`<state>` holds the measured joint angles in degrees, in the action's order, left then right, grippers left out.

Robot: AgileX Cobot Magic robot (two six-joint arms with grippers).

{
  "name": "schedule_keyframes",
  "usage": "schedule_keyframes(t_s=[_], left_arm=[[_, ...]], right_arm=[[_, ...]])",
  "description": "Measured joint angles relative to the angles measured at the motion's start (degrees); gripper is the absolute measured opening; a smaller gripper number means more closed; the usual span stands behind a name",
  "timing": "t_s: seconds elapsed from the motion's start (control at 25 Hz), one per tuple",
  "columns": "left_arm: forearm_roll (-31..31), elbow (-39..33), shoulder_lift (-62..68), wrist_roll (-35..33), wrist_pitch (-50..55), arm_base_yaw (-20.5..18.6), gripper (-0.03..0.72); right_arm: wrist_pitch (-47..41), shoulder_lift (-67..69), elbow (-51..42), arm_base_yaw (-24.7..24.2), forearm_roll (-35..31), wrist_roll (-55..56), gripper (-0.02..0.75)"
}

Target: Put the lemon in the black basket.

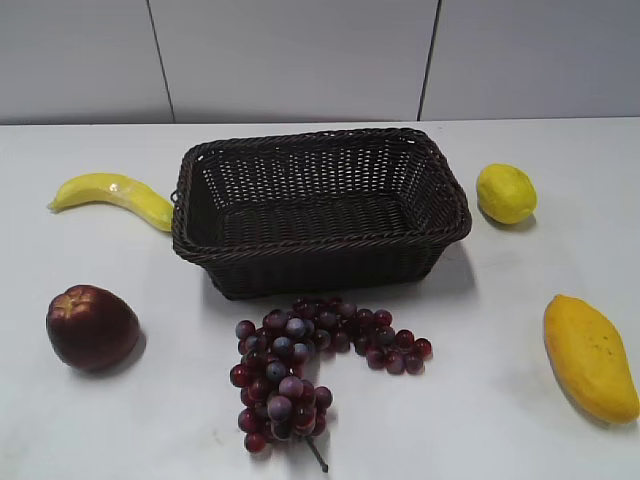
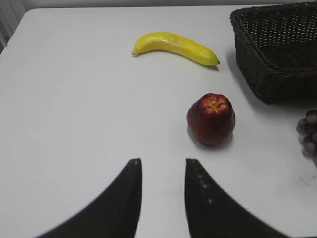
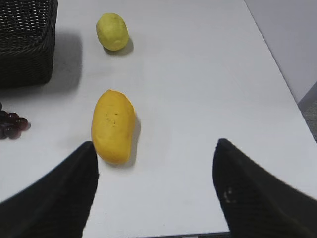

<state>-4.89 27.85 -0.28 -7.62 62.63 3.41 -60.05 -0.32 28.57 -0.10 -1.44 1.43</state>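
1. Currently the right hand (image 3: 154,173) is spread wide and empty, hovering over the bench (image 3: 198,74) at its near edge; it touches nothing.
2. Just ahead of the right hand, on its left side, lies the mango (image 3: 113,126), lengthwise on the bench.
3. Beyond the mango, well apart from the right hand, sits the lemon (image 3: 112,31). It rests on the bench just off the right end of the black basket (image 1: 320,210), not touching the basket.
4. The left hand (image 2: 162,191) has its fingers a narrow gap apart and holds nothing. It hovers over bare bench left of the basket.
5. Ahead of the left hand stands the apple (image 2: 210,119); beyond the apple lies the banana (image 2: 176,45), close to the left end of the basket.
6. The grapes (image 1: 305,365) lie on the bench directly in front of the basket.
7. Progress: no step is done. The basket is empty and the lemon is ungrasped.
8. Remaining: reach to the lemon, probably with the right hand, which is on its side of the basket; close on it; lift; carry over the rim; release inside.
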Motion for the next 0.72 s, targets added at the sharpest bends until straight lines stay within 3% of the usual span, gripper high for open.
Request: schedule_keyframes(t_s=[0.72], left_arm=[[0.0,0.0,0.0,0.0,0.0,0.0,0.237]], right_arm=[[0.0,0.0,0.0,0.0,-0.9,0.0,0.587]])
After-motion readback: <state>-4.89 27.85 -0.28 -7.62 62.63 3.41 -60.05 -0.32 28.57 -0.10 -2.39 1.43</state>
